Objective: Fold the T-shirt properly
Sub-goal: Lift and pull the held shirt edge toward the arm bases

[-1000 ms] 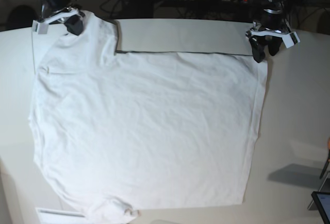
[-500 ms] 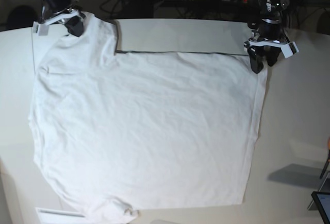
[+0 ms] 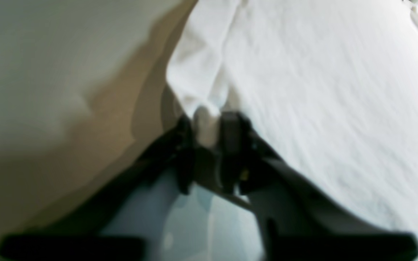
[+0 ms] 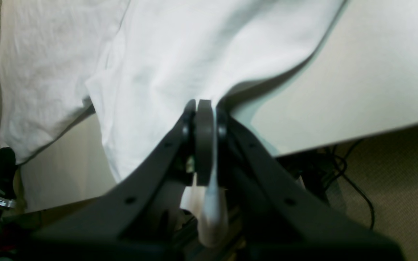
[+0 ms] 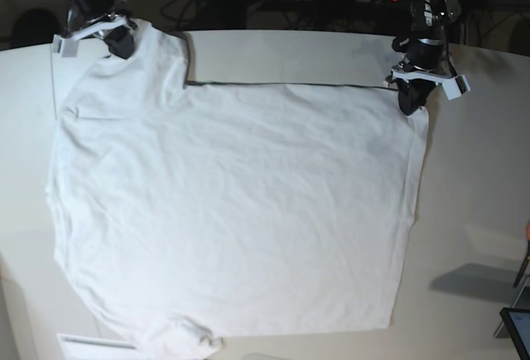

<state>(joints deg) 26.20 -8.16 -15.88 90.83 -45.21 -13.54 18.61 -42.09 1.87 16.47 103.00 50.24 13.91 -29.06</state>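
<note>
Grippers both pinch shirt corners: right gripper upper left, left gripper upper right; lift evenly, keeping the edge taut.

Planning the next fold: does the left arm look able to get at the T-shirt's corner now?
Probably yes: the left gripper already has its fingers closing on the T-shirt corner, with nothing in the way.

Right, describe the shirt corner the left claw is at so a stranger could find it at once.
Start from the off-white table and the white T-shirt spread across it. Follow the shirt's far edge to the base view's right end, where the left claw stands. That corner is between the black fingers; the corner below it lies flat.
</note>
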